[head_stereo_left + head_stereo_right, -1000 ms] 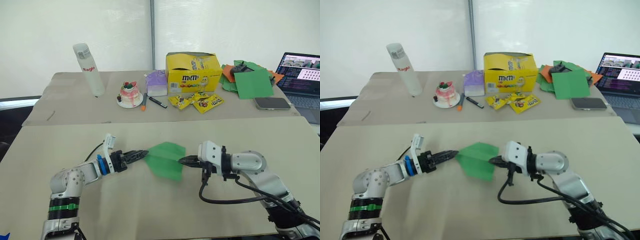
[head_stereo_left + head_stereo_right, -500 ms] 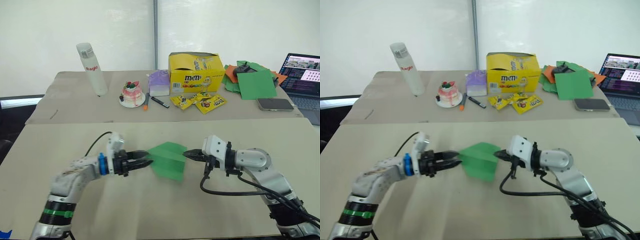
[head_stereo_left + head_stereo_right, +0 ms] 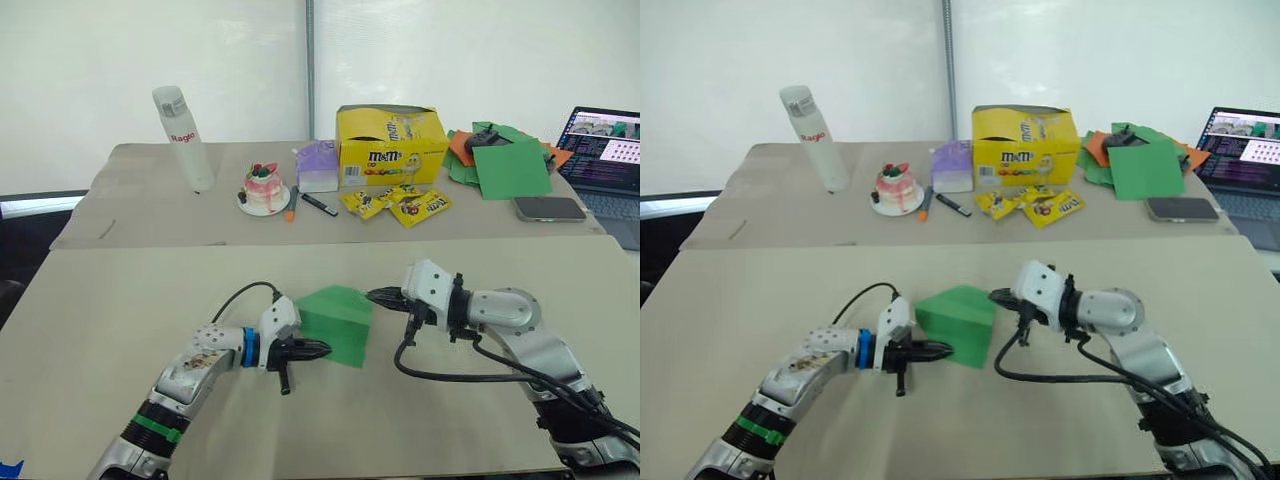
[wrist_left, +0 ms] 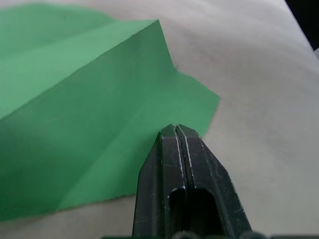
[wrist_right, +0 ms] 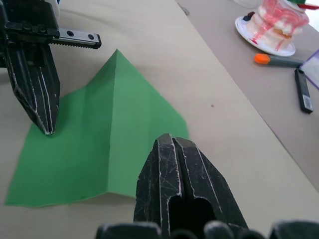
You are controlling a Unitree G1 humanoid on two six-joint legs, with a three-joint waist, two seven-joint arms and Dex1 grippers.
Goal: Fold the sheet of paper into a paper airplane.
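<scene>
We see the paper airplane (image 3: pixel 335 316), bright green and partly folded, lying on the beige surface (image 3: pixel 120 300). It is a creased wedge with layered flaps, one raised ridge running along its middle, one pointed corner, and its edges resting on the surface.

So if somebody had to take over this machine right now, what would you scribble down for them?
Left tool: shut, tip pressing the near corner of the bright green folded paper sheet.
Right tool: shut, tip at the sheet's far right corner.
The sheet lies on the beige table between both tools.
Done: a few creases, layered flaps.
Left: further folds; it is not yet a finished airplane.
</scene>
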